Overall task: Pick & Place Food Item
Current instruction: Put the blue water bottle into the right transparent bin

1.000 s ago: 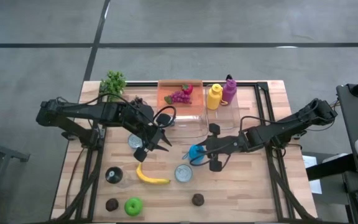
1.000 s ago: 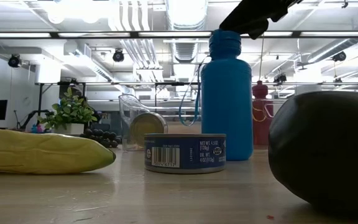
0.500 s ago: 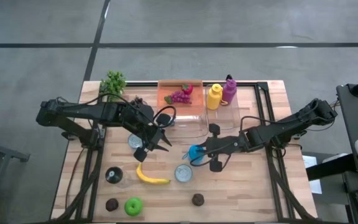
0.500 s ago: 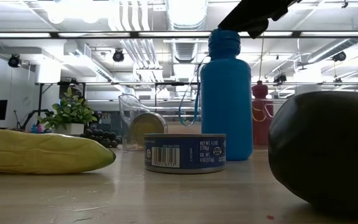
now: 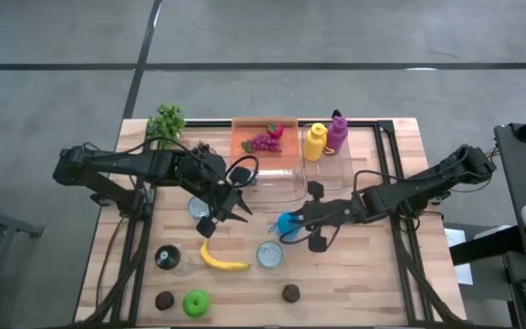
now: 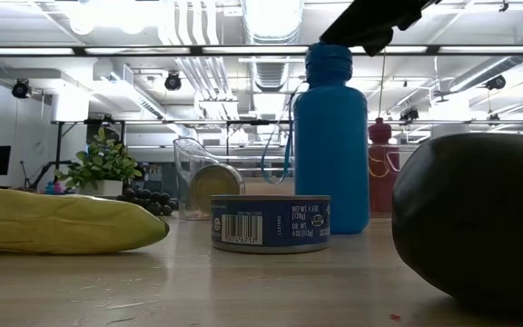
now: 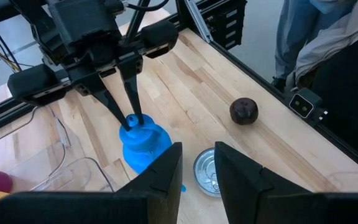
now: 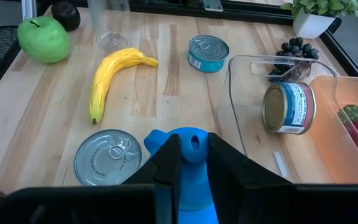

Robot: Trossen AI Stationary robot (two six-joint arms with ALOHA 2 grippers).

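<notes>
With my right gripper (image 5: 289, 226) pinched on the cap of the upright blue plastic bottle (image 5: 288, 224) at the centre of the overhead frame, I judge the grasp made, so next comes a straight lift.

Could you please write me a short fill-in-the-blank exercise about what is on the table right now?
1. The right end effector is closed on the cap of the ____ bottle.
2. The banana lies between a tuna can and a green ____.
3. One can lies on its side inside a clear ____.

Missing words: blue; apple; container
</notes>
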